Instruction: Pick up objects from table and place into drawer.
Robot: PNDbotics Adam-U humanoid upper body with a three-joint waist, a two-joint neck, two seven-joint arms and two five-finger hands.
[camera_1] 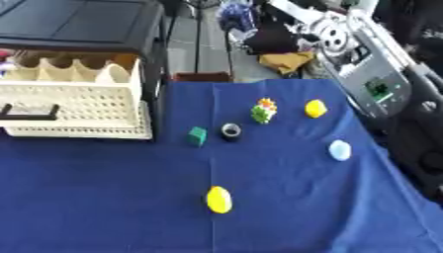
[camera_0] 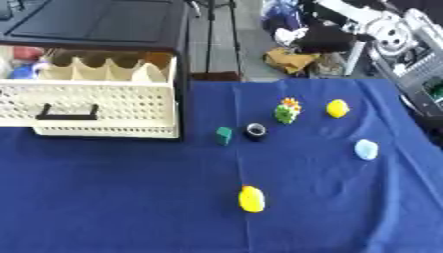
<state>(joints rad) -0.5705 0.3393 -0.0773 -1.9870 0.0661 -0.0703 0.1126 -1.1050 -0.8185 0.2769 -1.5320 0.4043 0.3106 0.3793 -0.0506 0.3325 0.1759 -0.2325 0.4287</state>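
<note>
The right hand [camera_1: 424, 155] is showing as a silver metal shape at the upper right (spread or curled, I cannot tell). The cream drawer [camera_0: 104, 104] is standing open at the table's [camera_0: 112, 197] left. A yellow oval [camera_0: 252, 199], blue lump [camera_0: 366, 149], yellow ball [camera_0: 337, 108], green toy [camera_0: 287, 110], black ring [camera_0: 255, 131] and green block [camera_0: 224, 135] are lying apart to its right.

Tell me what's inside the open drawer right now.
The cream drawer stands pulled out, showing scalloped dividers between compartments. A white rounded object shows at the right end and blue and red items at the left, but the compartment floors are hidden behind the dividers and front wall.
</note>
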